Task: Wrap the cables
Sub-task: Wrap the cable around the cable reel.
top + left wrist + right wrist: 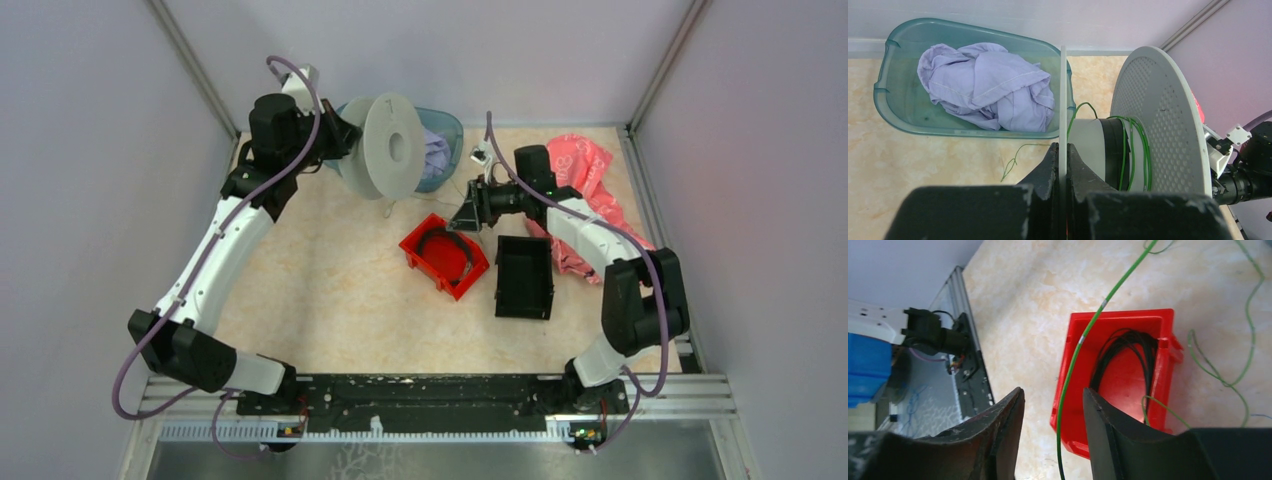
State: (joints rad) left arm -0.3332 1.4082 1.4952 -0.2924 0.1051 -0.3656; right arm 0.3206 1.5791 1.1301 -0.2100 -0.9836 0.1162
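A pale tabletop is seen with two arms fixed at its near edge. A pink cloth is heaped in the far right corner. A see-through teal tub is set at the far edge, left of the middle, and a crumpled purple cloth is held inside it.

A big white spool is held up on its edge in front of the tub, near the far left corner. A black box is placed right of the middle of the tabletop, and a red box is placed close beside it on the left, right at the middle.

The left hand is clamped tight on the thin rim of one round side of the spool, with a finger pressed on each face. The right hand is held above the red box, and its two fingers are spread apart.

A ring of black cord is laid inside the red box.

The cables are seen as very thin green wire. A few turns are wound round the middle of the spool, and one loose end is hung down toward the tabletop in front of the tub. One strand is stretched over the red box and is passed through the gap between the right hand's fingers; whether a finger is touched by it cannot be told. More loose loops are spread on the tabletop beside the red box.
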